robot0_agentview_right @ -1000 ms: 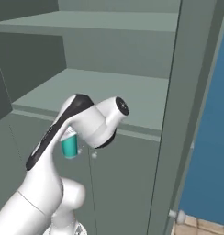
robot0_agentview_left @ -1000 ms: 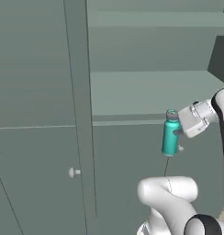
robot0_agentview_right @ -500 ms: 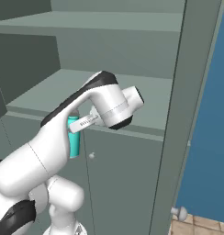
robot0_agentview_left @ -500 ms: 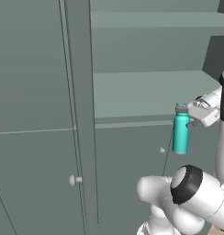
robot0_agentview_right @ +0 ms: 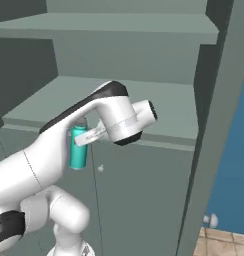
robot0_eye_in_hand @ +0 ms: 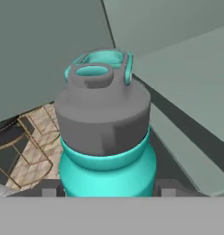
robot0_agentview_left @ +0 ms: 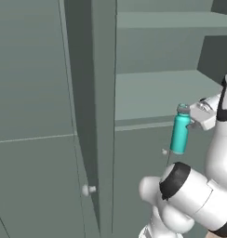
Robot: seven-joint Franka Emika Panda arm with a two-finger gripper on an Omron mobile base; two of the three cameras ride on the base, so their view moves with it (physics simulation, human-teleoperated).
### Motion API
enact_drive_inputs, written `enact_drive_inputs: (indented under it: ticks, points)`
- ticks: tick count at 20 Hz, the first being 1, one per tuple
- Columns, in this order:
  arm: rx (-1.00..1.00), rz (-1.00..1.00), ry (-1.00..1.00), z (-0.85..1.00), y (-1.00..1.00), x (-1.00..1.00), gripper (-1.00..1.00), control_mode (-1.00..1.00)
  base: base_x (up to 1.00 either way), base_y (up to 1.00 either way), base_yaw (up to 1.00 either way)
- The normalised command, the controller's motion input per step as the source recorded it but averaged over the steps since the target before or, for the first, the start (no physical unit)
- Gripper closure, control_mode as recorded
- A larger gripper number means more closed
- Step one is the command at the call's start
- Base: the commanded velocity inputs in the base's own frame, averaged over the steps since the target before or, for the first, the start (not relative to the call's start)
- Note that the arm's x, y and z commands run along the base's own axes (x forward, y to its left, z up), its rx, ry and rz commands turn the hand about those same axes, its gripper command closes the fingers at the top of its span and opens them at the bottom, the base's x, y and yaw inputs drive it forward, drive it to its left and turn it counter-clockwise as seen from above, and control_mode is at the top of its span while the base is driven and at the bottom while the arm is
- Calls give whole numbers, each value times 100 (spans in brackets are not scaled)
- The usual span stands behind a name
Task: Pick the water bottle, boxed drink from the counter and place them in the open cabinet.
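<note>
Left base view: the water bottle [robot0_agentview_left: 180, 134] hangs upright in my gripper [robot0_agentview_left: 193, 122], just outside the open cabinet [robot0_agentview_left: 152, 93]. Its base sits below the front lip of the nearest shelf, its cap roughly level with that shelf. The cabinet door [robot0_agentview_left: 94, 116] stands edge-on, well to the left of the bottle.

Right base view: my arm crosses in front of the cabinet; the bottle shows beside the wrist, in front of the shelf lip and not yet over the shelf board.

Hand view: my two fingertips [robot0_eye_in_hand: 48, 189] sit against the bottle's sides below the grey cap — clamped on it, one tip each side.

Procedure, as I judge it: raise the bottle until its base clears the shelf lip, then advance into the cabinet. Keep it upright — a tilted base could catch the lip. Set it well back from the edge and leave shelf room beside it for the boxed drink. Release only once the base rests flat.
</note>
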Motion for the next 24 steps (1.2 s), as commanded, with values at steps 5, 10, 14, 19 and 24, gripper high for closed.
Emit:
enact_drive_inputs:
  ticks: [5, 10, 14, 19, 24]
  points:
    - [0, 0, 0, 0, 0, 0, 100, 100, 0, 44, -20]
    - [0, 0, 0, 0, 0, 0, 100, 100, 12, 15, -9]
    - [0, 0, 0, 0, 0, 0, 100, 100, 7, -5, 1]
    - [0, 0, 0, 0, 0, 0, 100, 100, -3, 2, 3]
    - [0, 0, 0, 0, 0, 0, 100, 100, -5, 7, 0]
